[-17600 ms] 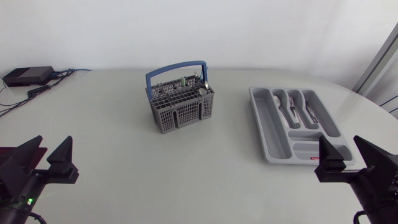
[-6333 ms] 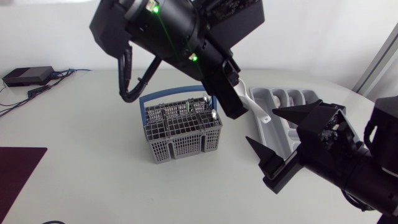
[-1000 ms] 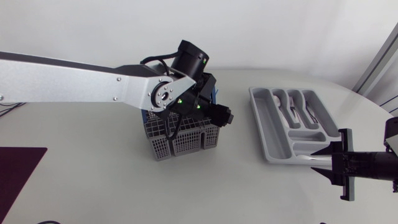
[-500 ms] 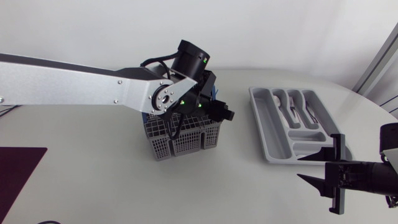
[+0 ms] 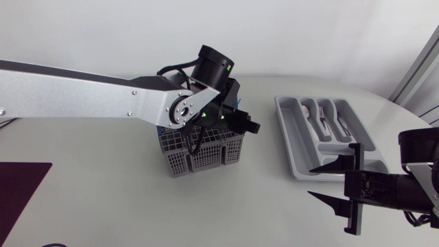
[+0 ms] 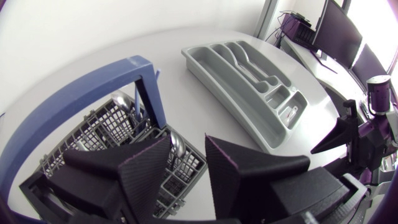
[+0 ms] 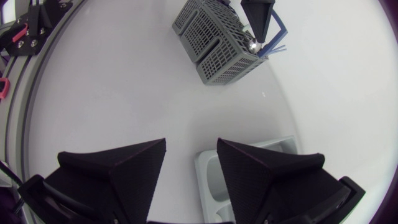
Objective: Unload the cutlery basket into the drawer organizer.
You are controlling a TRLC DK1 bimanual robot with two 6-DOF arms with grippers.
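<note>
A grey cutlery basket (image 5: 199,149) with a blue handle (image 6: 81,93) stands mid-table. My left gripper (image 5: 241,123) hangs over its right end. In the left wrist view its fingers stand apart around a spoon (image 6: 177,147) that sticks up from the basket (image 6: 93,143); only one finger looks to touch it. The right wrist view shows that spoon's bowl (image 7: 254,45) just under a left fingertip (image 7: 258,22). The grey drawer organizer (image 5: 295,134) lies at the right with spoons and forks (image 5: 324,122) in it. My right gripper (image 5: 311,182) is open and empty near its front end.
Bare tabletop lies between the basket (image 7: 217,34) and the organizer (image 6: 249,68). A corner of the organizer (image 7: 211,165) shows ahead of my right gripper (image 7: 189,162). A dark purple mat (image 5: 20,189) sits at the front left edge.
My left gripper's fingers have drawn closer together over the basket, its arm having swung in from the left. My right gripper has swung leftward along the organizer's front end and spread a little wider.
</note>
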